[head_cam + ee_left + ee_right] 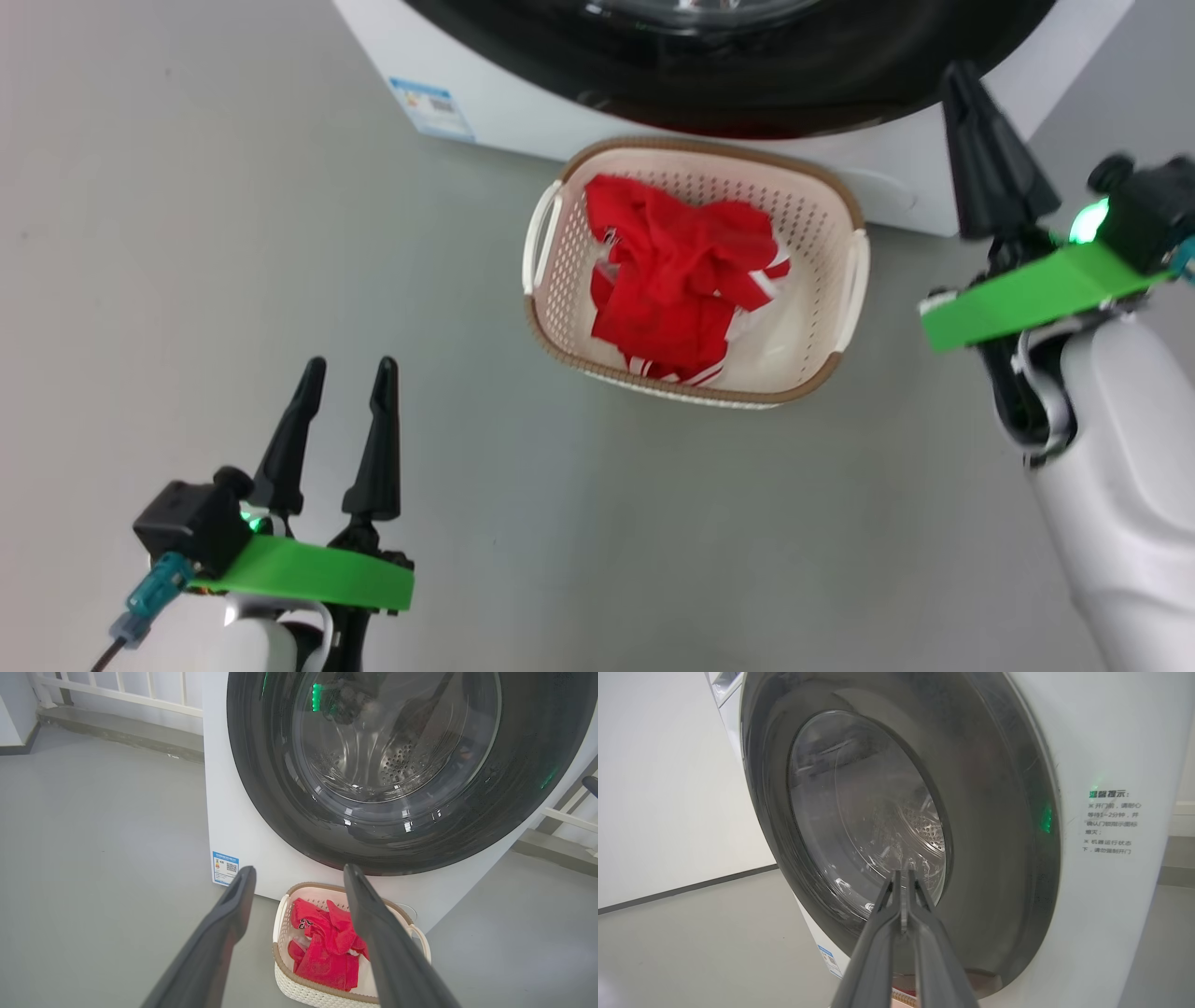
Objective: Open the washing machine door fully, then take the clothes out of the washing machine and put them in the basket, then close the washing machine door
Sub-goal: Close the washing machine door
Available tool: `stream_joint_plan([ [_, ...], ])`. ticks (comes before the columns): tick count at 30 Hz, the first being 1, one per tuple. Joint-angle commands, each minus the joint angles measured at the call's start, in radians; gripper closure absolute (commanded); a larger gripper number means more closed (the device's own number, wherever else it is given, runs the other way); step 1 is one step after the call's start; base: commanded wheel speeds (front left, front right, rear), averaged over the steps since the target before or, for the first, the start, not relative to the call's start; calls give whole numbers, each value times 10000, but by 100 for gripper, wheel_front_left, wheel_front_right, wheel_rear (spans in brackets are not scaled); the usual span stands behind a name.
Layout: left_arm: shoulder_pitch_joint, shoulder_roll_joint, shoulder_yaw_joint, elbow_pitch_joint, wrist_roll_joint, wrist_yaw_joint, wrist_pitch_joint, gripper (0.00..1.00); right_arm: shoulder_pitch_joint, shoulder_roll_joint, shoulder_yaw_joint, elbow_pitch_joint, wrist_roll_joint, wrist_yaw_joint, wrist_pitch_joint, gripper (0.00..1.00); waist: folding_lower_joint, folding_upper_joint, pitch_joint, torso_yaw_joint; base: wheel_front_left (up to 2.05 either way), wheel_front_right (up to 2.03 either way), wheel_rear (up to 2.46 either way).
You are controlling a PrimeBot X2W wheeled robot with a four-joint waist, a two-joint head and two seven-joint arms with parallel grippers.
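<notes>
The white washing machine [523,103] [243,826] [1111,765] stands ahead. Its door [747,84] [261,765] [994,812], a black rim around clear glass, lies flush against the front. Just in front of it on the floor sits the cream basket [812,224] [280,961], and the red clothes [672,271] [322,947] lie bundled inside. My left gripper [352,364] [299,870] is open and empty, low at the left, well short of the basket. To the right of the basket, my right gripper [957,70] [903,872] is shut on nothing and points at the door's lower glass.
Grey floor [233,233] spreads left of the machine and basket. A white railing [117,690] on a low ledge runs behind at the left. A blue label [429,107] marks the machine's lower corner. A printed notice [1111,821] sits beside the door.
</notes>
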Motion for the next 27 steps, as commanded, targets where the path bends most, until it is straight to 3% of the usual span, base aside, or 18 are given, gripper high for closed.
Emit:
stream_joint_plan([
  [1,233,271,425,-149,155,-54,-51,0,487,193,164,-375,96,-9,-51,7,0,-1,-544,-396,0,0,0],
  [2,288,296,454,-136,189,-54,-51,0,671,202,168,-420,117,-9,-51,0,0,-1,-637,-451,0,0,0],
  [27,1511,1177,765,-320,116,-54,-51,0,4755,358,-856,-1309,85,-9,-51,0,0,-1,-2313,-1779,0,0,0],
])
